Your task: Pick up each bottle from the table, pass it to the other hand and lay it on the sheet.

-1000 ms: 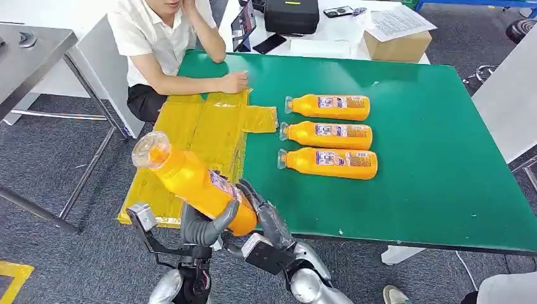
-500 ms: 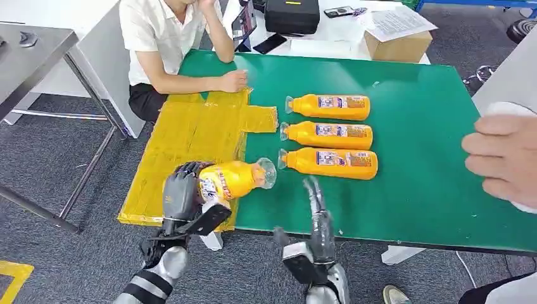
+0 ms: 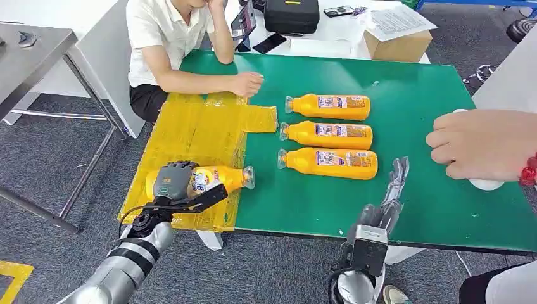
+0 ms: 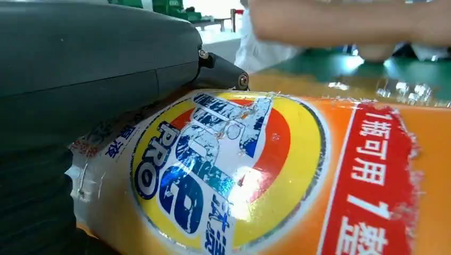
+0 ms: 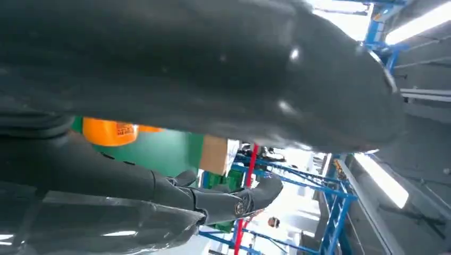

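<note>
Down came our left robot hand [image 3: 174, 180], clamped on the bottle [image 3: 212, 179], onto the sheet [image 3: 190, 130]; our right robot hand [image 3: 389, 196] hung empty, fingers apart.

Glossy orange plastic bottle [image 3: 209, 179] with scuffed label, crinkly shiny yellow sheet [image 3: 190, 136], matt green table [image 3: 418, 95].

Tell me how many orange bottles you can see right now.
4. Three bottles lie in a row on the green table: far, middle and near. The fourth bottle lies on the yellow sheet, gripped by the left hand.
</note>
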Controlling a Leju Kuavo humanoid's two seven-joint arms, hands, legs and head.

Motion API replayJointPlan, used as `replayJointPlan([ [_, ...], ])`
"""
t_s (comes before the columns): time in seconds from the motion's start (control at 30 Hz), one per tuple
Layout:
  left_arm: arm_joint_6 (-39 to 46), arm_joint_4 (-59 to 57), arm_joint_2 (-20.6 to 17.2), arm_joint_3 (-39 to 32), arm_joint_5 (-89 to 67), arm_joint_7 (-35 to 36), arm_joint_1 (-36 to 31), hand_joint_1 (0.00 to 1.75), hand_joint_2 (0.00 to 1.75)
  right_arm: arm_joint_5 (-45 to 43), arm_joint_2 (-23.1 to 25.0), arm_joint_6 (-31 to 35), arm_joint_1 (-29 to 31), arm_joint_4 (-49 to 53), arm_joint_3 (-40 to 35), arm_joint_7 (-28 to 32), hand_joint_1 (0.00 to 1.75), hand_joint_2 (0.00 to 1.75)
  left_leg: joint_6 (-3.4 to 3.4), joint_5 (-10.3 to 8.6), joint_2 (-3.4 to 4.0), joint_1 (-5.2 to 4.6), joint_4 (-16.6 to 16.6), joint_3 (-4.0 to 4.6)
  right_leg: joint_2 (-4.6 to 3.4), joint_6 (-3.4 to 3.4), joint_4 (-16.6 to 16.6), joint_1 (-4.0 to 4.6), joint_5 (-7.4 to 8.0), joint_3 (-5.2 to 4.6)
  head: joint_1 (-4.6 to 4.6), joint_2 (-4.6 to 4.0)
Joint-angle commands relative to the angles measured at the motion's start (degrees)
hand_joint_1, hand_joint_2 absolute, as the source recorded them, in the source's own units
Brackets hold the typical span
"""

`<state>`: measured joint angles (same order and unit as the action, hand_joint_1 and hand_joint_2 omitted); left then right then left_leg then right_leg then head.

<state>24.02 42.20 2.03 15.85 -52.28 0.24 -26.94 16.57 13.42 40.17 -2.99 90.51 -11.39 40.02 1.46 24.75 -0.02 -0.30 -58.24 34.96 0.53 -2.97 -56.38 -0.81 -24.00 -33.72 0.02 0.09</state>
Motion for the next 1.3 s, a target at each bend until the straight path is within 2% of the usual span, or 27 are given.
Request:
replayJointPlan([
  [0.03,-11.03,-17.68,-2.85,-2.87,0.77,-0.33,-9.89,0.54,1.75,-4.88,-3.4,-0.17,3.29,-7.05,-7.17,-0.02,0.0,0.0,-0.09,0.03,0.08,0.08,0.05,-0.2,-0.12,0.1,0.07,0.08,0.02,0.19,0.02,0.0],
  [0.13,-12.85,-18.41,-3.23,-3.27,1.17,-0.78,-10.03,0.49,1.75,-5.19,-3.9,-0.17,3.58,-8.01,-8.05,-0.02,0.0,0.0,-0.09,0.02,0.14,0.07,0.1,-0.36,-0.23,0.11,0.09,0.06,0.05,0.36,0.0,0.0],
  [0.17,-12.85,-18.41,-3.23,-3.27,1.17,-0.78,-10.03,0.35,1.75,-5.19,-3.9,-0.17,3.58,-8.01,-8.05,-0.02,0.0,0.0,-0.14,0.02,0.22,0.1,0.14,-0.48,-0.33,0.16,0.12,0.09,0.08,0.43,0.0,0.0],
  [0.2,-15.08,-18.94,-3.75,-2.25,0.47,-1.9,-9.83,0.0,1.75,-5.94,-4.32,-0.17,3.66,-7.89,-8.06,-0.02,0.0,0.0,-0.12,0.02,0.16,0.1,0.09,-0.47,-0.29,0.14,0.09,0.09,0.07,0.42,0.02,0.0],
  [0.57,-26.83,-13.86,-3.96,-2.57,6.49,-12.37,-3.78,0.0,1.75,-9.16,-6.2,-1.08,3.49,-9.39,-8.35,-0.02,0.0,0.0,-0.19,-0.07,0.1,0.02,0.19,-0.9,-0.2,0.25,0.11,0.01,0.1,0.81,0.0,0.0],
  [0.63,-30.71,-9.36,-5.22,-0.77,7.87,-15.03,-1.65,0.0,1.75,-9.24,-6.68,-0.81,3.48,-9.21,-8.44,-0.02,0.0,0.0,-0.31,-0.12,0.29,0.11,0.38,-1.0,-0.43,0.38,0.31,0.09,0.23,0.87,0.0,0.0],
  [0.77,-33.26,-0.35,-6.43,-0.3,14.03,-19.18,2.42,0.0,1.75,-9.28,-7.14,-0.39,3.45,-8.97,-8.35,-0.02,0.0,0.0,-0.25,-0.08,0.23,0.05,0.27,-1.09,-0.37,0.31,0.18,0.04,0.18,0.96,0.0,0.0],
  [0.87,-33.26,-0.35,-6.43,-0.3,14.03,-19.18,2.42,0.0,1.75,-9.28,-7.14,-0.39,3.45,-8.97,-8.35,-0.02,0.0,0.0,-0.24,-0.09,0.15,0.03,0.28,-1.14,-0.29,0.32,0.18,0.02,0.15,1.03,0.0,0.0],
  [0.93,-32.74,4.02,-5.96,0.07,15.58,-19.3,4.25,0.0,1.75,-9.11,-7.33,-0.22,3.23,-8.64,-8.22,-0.02,0.0,0.0,-0.21,-0.06,-0.03,0.01,0.18,-1.12,-0.11,0.29,0.11,0.0,0.07,1.06,-0.02,0.0],
  [1.0,-28.2,14.22,-2.92,-1.46,21.98,-23.59,9.07,0.0,1.75,-7.68,-6.86,-0.17,2.28,-7.51,-6.78,-0.02,0.0,0.0,-0.24,-0.09,0.0,0.06,0.25,-1.09,-0.14,0.34,0.2,0.05,0.11,1.04,0.02,0.0],
  [1.07,-15.13,29.32,5.56,-2.6,30.45,-31.87,16.44,0.0,1.75,2.11,-5.27,-0.17,1.21,-7.44,-3.34,-0.02,0.0,0.0,-0.2,-0.06,-0.06,-0.01,0.19,-1.08,-0.06,0.3,0.13,-0.01,0.06,1.03,0.0,0.0],
  [1.1,-11.52,32.71,7.67,-0.44,31.2,-30.64,17.72,0.0,1.75,4.23,-4.29,-0.17,0.81,-7.16,-1.88,-0.02,0.0,0.0,-0.15,-0.06,-0.23,-0.06,0.15,-1.06,0.14,0.23,0.08,-0.05,0.0,1.04,0.0,0.0],
  [1.17,-11.52,32.71,7.67,-0.44,31.2,-30.64,17.72,0.0,1.75,4.23,-4.29,-0.17,0.81,-7.16,-1.88,-0.02,0.0,0.0,-0.13,-0.05,-0.39,-0.03,-0.01,-0.75,0.35,0.21,0.02,-0.03,-0.03,0.75,-0.02,0.0],
  [1.2,-6.46,35.47,8.84,1.24,32.76,-30.22,18.88,0.0,1.75,7.1,-3.45,-0.17,0.43,-7.34,0.01,-0.02,0.0,0.0,-0.15,-0.01,-0.48,0.01,-0.11,-0.61,0.44,0.23,-0.03,0.02,-0.09,0.61,-0.04,0.0],
  [1.23,-0.94,35.7,8.53,2.75,34.55,-32.87,18.96,0.0,1.75,9.88,-3.21,-0.17,0.31,-7.39,0.71,-0.02,0.0,0.0,-0.14,-0.02,-0.38,-0.02,-0.07,-0.45,0.31,0.22,0.0,-0.02,-0.05,0.46,0.07,0.0],
  [1.27,8.23,35.21,8.49,4.52,31.13,-36.2,18.46,0.0,1.75,15.52,-2.99,-0.17,0.69,-8.32,2.46,-0.02,0.0,0.0,-0.13,0.02,-0.38,0.03,-0.07,-0.39,0.28,0.23,0.04,0.03,-0.07,0.49,0.07,0.0],
  [1.3,14.29,33.71,7.65,6.69,25.9,-36.1,17.41,0.0,1.75,20.62,-2.76,-0.17,1.76,-10.31,3.88,-0.02,0.0,0.0,-0.09,-0.05,-0.3,-0.05,0.01,-0.36,0.21,0.23,0.04,-0.05,-0.02,0.45,0.04,0.0],
])
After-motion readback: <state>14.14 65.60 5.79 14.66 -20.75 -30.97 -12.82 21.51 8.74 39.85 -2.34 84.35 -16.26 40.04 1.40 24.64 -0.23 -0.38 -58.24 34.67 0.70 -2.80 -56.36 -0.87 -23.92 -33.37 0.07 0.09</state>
